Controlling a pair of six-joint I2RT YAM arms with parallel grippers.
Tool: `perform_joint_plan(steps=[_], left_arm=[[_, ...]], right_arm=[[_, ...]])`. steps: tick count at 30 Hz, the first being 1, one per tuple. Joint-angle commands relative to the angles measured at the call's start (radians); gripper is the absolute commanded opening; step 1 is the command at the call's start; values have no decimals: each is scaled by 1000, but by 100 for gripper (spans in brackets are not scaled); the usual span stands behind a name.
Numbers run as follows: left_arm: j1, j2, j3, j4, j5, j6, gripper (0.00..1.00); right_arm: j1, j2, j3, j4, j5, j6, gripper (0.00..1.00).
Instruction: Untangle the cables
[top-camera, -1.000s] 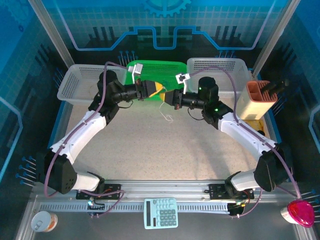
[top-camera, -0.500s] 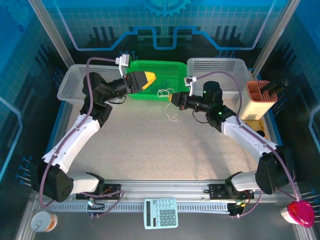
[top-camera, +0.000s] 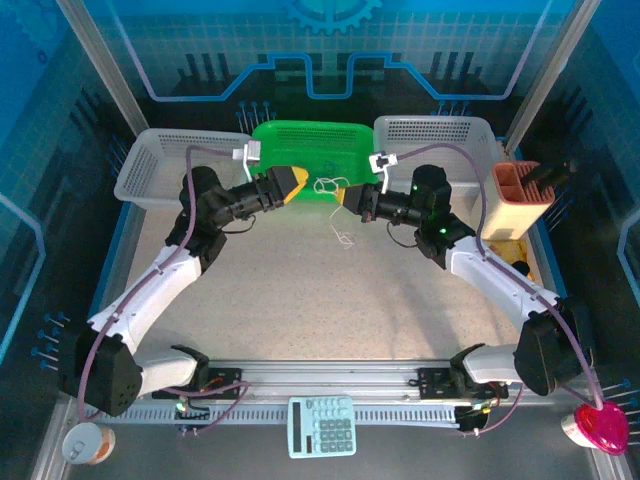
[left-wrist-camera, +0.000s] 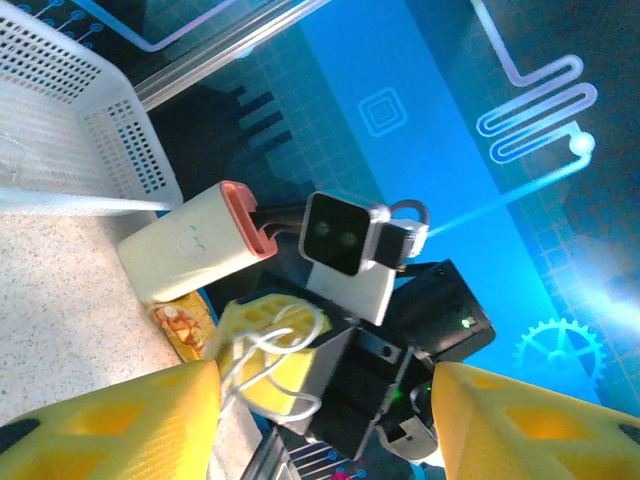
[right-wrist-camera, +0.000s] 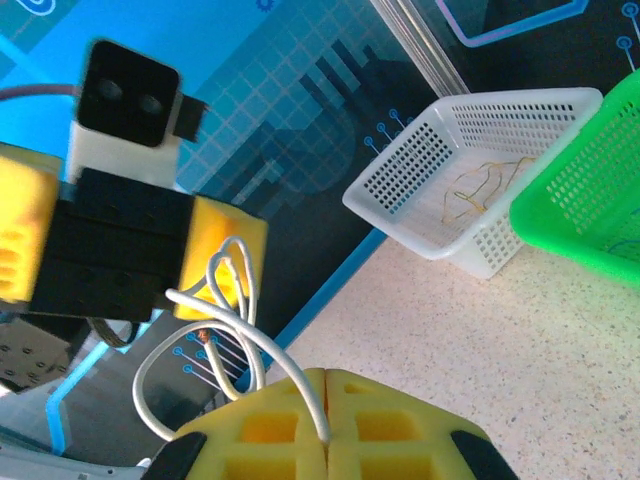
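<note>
**Item:** white cable (top-camera: 328, 186), one, looped.
**Location:** in the air in front of the green basket (top-camera: 305, 127), between the two arm ends. A thin tail hangs toward the table (top-camera: 300, 290).
**Right gripper** (right-wrist-camera: 327, 395): fingers pressed together on the cable.
**Left gripper** (top-camera: 292, 184): fingers apart, holding nothing, just beside the loops.

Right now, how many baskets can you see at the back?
3. The left white basket sits at the back left, the green basket is in the back middle, and the right white basket sits at the back right. None seems hidden.
</note>
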Motion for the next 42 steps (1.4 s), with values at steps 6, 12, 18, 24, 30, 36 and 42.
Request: perform_joint_plan(steps=[6,12,18,24,30,36,42], left_arm=[[-41,-112,-8,-140,-30,138,59],[-211,-148,195,-774,-367,769,58],[-239,-153,164,-774,-496,975,53],[-288,-154,135,-705,-570,1110,53],[-314,-132,138,-691,-598,1170,52],[-323,-106,156,-699,-602,1192,49],[-325,-92,159,-699,-597,1200,46]], right_arm=[[-1,-12,28,-76,63,-2,0],[-2,-1,65,-181,100,-3,0],[2,-10,109,-310,120,-22,0],[17,-9,150,-413,140,-43,0],[38,2,164,-439,144,-48,0],[72,16,179,-438,138,-50,0],[96,19,186,-436,136,-51,0]])
